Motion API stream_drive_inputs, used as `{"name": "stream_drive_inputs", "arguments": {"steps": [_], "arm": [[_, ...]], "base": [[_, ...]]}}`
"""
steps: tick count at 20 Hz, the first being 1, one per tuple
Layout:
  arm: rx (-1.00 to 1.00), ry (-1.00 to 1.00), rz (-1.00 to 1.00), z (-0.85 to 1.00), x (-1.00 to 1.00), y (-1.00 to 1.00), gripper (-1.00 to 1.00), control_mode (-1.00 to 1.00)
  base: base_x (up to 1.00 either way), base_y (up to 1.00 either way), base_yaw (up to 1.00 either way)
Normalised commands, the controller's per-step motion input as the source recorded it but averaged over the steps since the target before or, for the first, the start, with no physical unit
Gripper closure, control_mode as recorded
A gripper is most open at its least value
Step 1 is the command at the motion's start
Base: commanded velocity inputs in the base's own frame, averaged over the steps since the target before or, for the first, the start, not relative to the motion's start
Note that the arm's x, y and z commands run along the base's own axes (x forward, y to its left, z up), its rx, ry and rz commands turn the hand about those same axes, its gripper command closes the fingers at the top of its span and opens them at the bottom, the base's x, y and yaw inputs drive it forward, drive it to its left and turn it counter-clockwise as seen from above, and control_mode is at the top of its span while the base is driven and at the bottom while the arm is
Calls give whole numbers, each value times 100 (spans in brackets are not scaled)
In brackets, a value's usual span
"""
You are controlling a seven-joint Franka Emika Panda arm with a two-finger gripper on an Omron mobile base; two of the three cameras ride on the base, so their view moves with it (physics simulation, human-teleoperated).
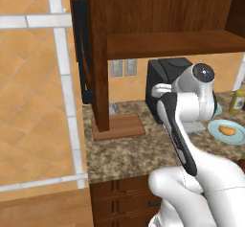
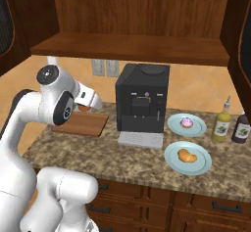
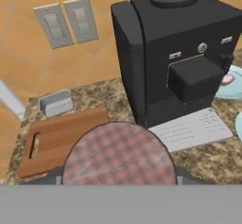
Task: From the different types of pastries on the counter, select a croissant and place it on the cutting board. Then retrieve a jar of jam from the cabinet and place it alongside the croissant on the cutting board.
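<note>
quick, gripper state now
gripper: shut on the jar, in front of the cutting board.

The white arm [image 1: 179, 130] comes up from its base in a tall bend. It folds over at a round joint with a dark cap [image 2: 49, 74], the highest part of the arm. From there the short white hand points forward and a little down. The end effector [image 2: 88, 106] sits low at the tip of that hand. It is closed on the jar of jam [image 3: 118, 154]. In the hand view the jar's round lid hides the finger tips.
</note>
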Motion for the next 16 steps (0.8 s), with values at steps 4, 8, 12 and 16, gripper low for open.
{"name": "stream_drive_inputs", "arguments": {"steps": [4, 8, 12, 16], "arm": [[0, 6, -9, -28, 0, 79, 100, -100], [1, 20, -5, -18, 20, 98, 100, -100], [15, 17, 3, -13, 20, 33, 100, -100], [27, 45, 32, 0, 92, 0, 100, -100]], "base": [[0, 0, 0], [0, 0, 0], [0, 0, 0], [0, 0, 0]]}}
